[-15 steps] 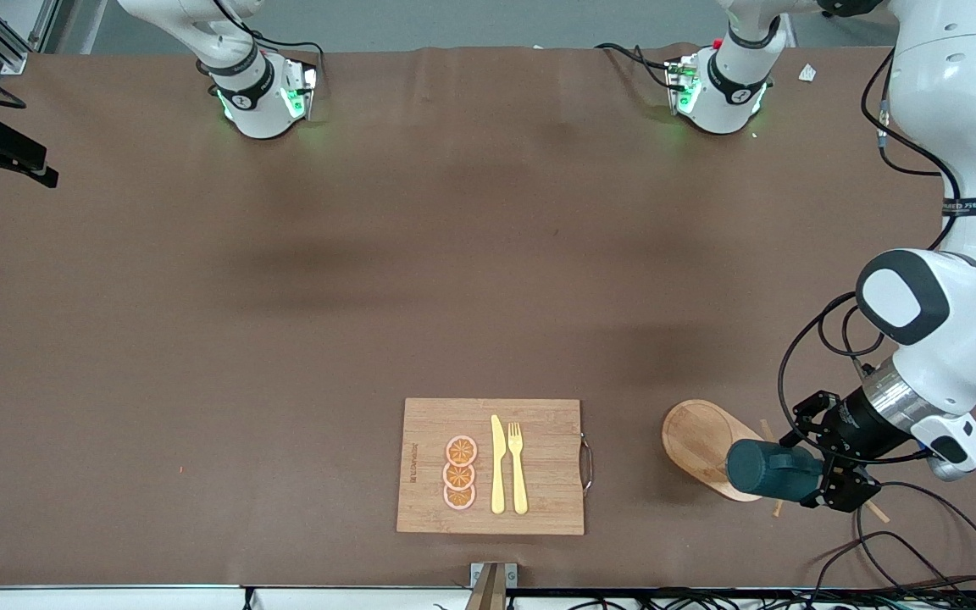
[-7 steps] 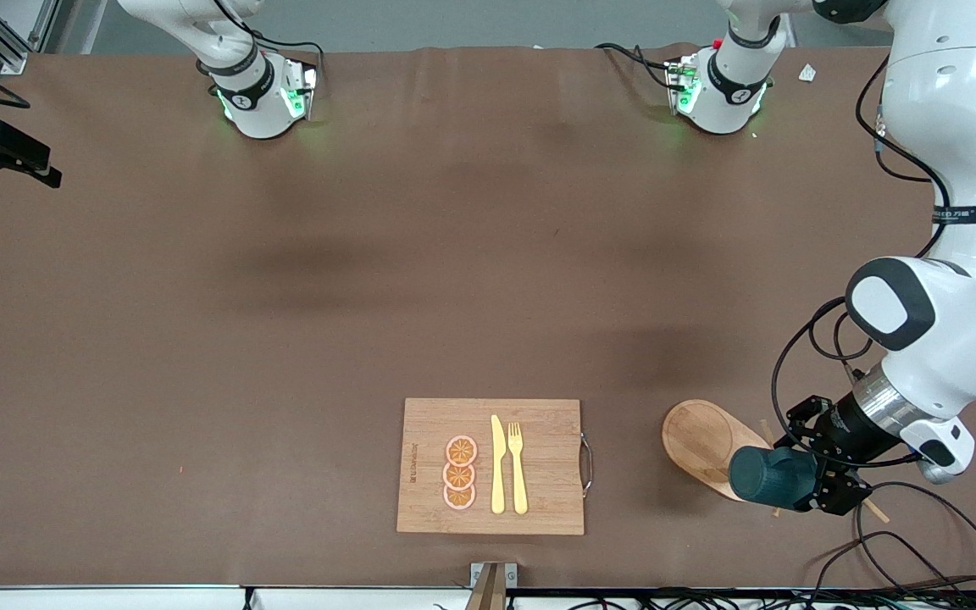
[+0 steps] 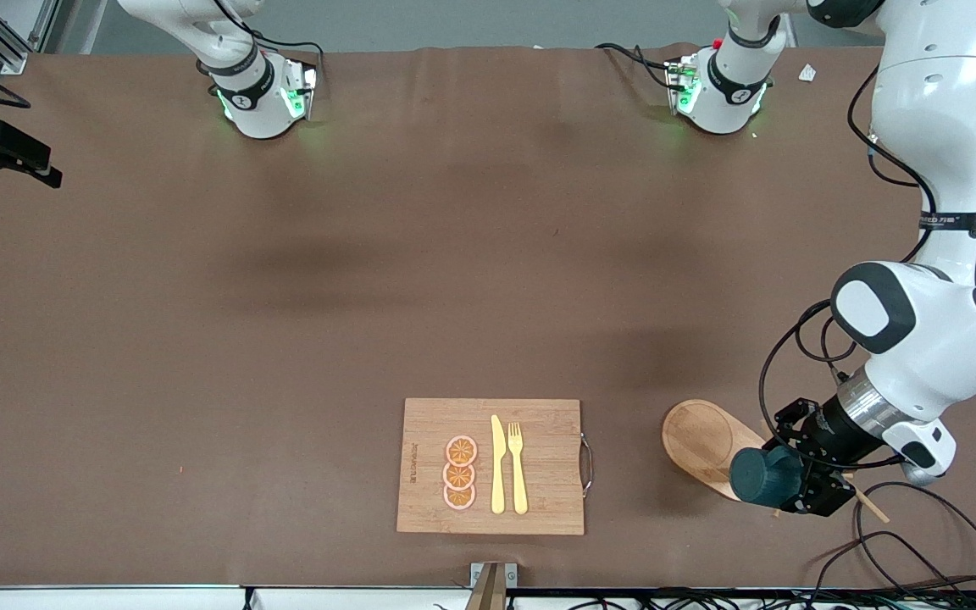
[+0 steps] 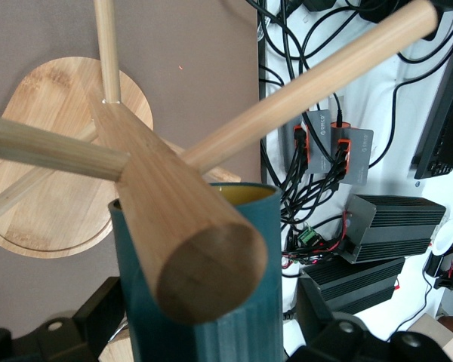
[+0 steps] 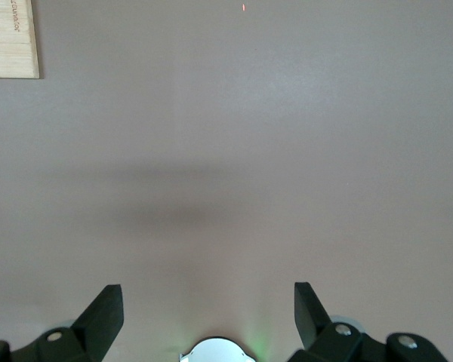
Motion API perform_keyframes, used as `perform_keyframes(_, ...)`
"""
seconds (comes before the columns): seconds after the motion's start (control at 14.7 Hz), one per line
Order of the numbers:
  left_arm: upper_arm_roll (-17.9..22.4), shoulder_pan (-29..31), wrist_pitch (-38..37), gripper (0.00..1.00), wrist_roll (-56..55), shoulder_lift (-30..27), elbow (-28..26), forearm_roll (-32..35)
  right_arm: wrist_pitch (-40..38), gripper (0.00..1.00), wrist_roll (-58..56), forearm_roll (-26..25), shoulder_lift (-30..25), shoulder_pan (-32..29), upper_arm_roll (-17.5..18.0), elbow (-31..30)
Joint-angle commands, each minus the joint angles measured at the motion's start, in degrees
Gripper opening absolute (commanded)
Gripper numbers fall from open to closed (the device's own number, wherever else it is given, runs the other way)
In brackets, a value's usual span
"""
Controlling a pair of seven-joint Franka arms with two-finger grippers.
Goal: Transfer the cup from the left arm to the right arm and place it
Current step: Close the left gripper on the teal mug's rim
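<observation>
Over bare table (image 3: 285,339): right gripper (image 5: 208,290), waiting, fingers (image 5: 106,305) spread wide with nothing between them; its arm leaves the front view above its base, but the gripper shows at that view's left edge.

Well apart from those fingers: wooden cutting board (image 3: 539,457), bearing three orange slices (image 3: 459,473), a yellow knife (image 3: 497,464) and a yellow fork (image 3: 518,466).

Toward the left arm's end: wooden peg rack, oval base (image 3: 700,436).

On the rack: cup (image 3: 761,476), teal, lying sideways with a thick peg (image 4: 181,226) running into its yellow mouth.

Around the cup: left gripper (image 4: 209,302), arm bent low, wrist tilted, one finger on each side of the cup wall, spread. A gap shows at one finger; contact at the other cannot be told. Cup handle hidden.
</observation>
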Motion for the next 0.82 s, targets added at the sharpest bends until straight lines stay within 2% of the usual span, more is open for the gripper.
perform_keyframes(0.0, 0.10, -0.33, 0.85, 1.00, 0.03, 0.91, 0.82, -0.03, 0.43, 1.00, 0.22, -0.51, -1.41, 0.50, -0.14, -1.57)
perform_keyframes(0.27, 0.10, -0.33, 2.86, 0.99, 0.03, 1.26, 0.82, -0.12, 0.34, 1.00, 0.22, -0.51, -1.41, 0.50, -0.05, -1.57)
perform_keyframes(0.48, 0.10, -0.33, 3.22, 0.88, 0.03, 1.44, 0.82, -0.12, 0.26, 1.00, 0.14, -0.42, -1.50, 0.50, -0.14, -1.57)
perform_keyframes(0.75, 0.10, -0.33, 3.31, 0.84, -0.06, 1.79, 0.82, -0.21, 0.26, 1.00, 0.14, -0.42, -1.41, 0.50, -0.14, -1.57)
